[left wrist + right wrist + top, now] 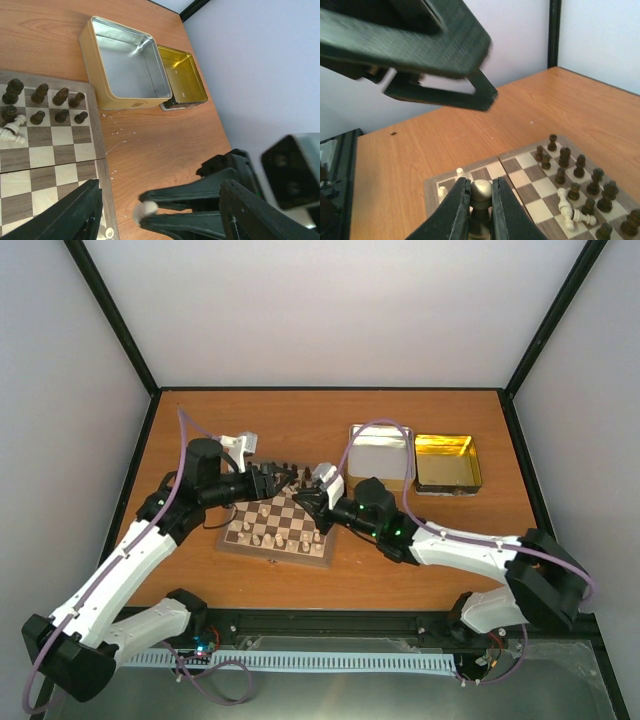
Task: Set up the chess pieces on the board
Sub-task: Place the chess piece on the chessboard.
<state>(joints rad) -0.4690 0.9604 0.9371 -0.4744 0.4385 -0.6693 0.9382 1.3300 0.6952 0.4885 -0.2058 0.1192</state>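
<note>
The board (278, 530) lies mid-desk, toward the near edge. Dark chess pieces (50, 102) stand in two rows along its far side, and pale ones (262, 530) stand toward its near side. Two pale chessmen lie tipped over among the dark rows.

Two tins sit on the desk (200, 430) toward the far right corner. The silver-lined tin (95, 75) is just off the board's far right corner, and its bright inside shows nothing in it. The gold tin (172, 102) sits close against its right side, and its yellow floor is likewise bare.

The right arm's fingers (305, 502) are pinched closed on a pale chess piece (481, 192), round head showing above the tips, at the board's right edge. The left arm's fingers (268, 480) are spread apart with nothing between them, high above the board's far side and close beside the right arm's fingers.
</note>
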